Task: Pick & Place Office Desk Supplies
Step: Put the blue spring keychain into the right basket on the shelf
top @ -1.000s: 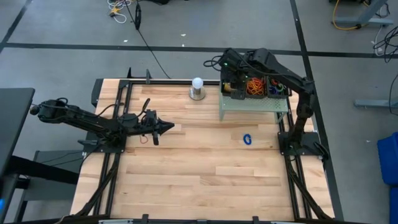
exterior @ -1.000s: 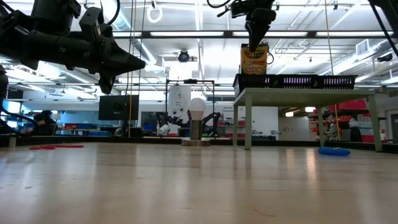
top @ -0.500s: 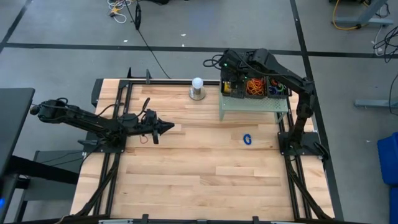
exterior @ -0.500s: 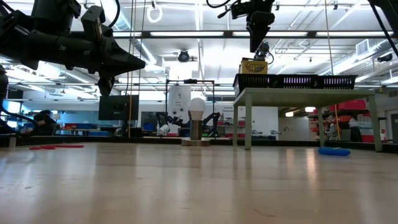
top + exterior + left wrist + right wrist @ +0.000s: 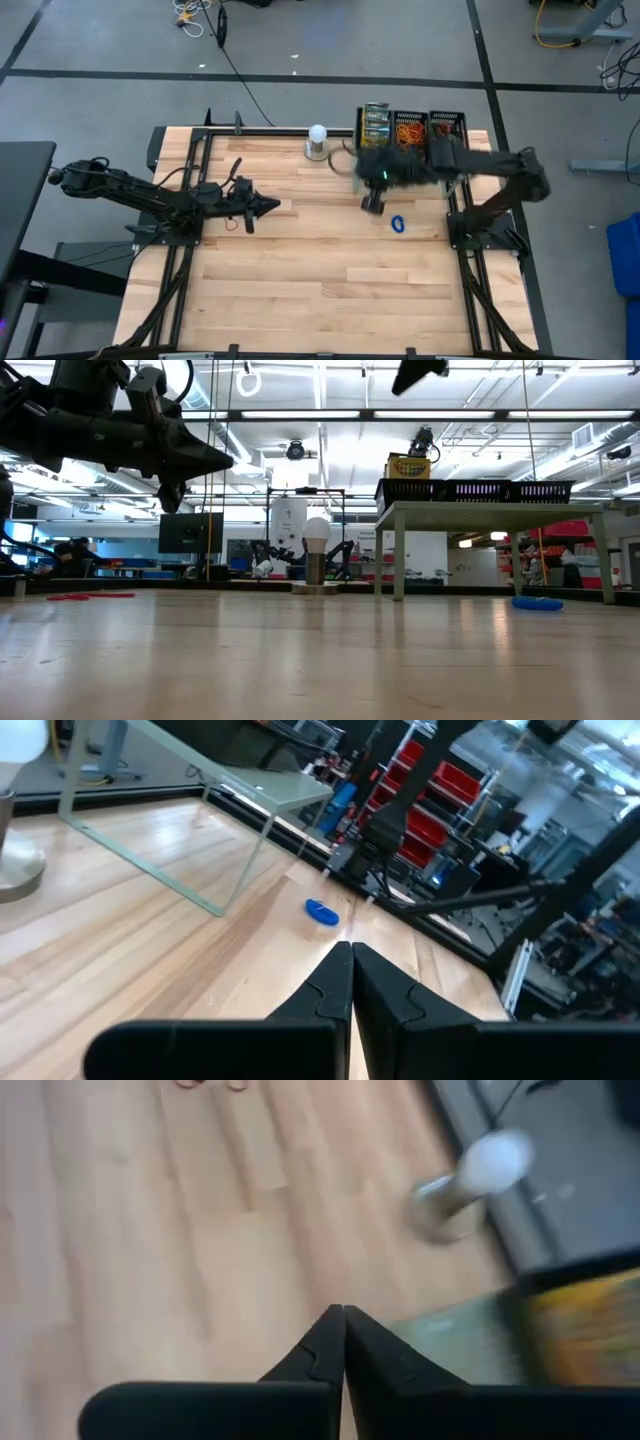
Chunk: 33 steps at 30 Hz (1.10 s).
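On the wooden table, a blue rubber band lies curled; right gripper clenched empty, left gripper clenched too.

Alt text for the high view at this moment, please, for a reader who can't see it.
The right gripper hangs empty over the wooden table, jaws shut, near a blue rubber-band loop. Behind it a crayon box sits in a mesh basket row; the left gripper waits, shut.

Two black jointed arms, pointed dark end effector fingers.
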Available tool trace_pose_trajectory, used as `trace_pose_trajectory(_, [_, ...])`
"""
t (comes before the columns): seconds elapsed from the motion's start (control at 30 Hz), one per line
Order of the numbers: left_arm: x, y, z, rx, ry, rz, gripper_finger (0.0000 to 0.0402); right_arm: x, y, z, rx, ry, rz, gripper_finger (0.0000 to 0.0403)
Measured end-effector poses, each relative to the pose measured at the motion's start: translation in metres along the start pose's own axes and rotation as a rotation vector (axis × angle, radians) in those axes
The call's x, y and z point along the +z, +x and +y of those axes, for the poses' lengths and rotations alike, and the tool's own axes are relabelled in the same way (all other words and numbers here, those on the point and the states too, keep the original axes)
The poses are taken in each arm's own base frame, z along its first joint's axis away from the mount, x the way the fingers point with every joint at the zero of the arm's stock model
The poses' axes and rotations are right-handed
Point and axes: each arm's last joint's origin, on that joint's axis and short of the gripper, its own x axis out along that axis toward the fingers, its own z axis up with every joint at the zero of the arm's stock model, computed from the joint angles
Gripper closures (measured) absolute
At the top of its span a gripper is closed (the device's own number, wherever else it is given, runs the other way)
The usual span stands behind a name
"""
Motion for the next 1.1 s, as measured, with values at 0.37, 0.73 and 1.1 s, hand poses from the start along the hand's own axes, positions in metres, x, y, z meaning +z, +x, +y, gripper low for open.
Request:
trace_pose_trajectory(0.37, [0.000, 0.000, -0.001, -0.017, 0.085, 0.005, 0.0392, -0.117, 0.026, 0.041, 0.008, 0.508, 0.069, 0.0395])
trace_pose_trajectory(0.73, [0.000, 0.000, 0.000, -0.008, 0.073, 0.002, 0.0393, -0.202, 0.078, 0.044, -0.087, 0.954, 0.304, 0.0391])
trace_pose_trajectory(1.1, [-0.005, 0.003, 0.003, 0.037, 0.037, 0.021, 0.0393, -0.235, 0.110, 0.038, -0.123, 1.160, 0.321, 0.0276])
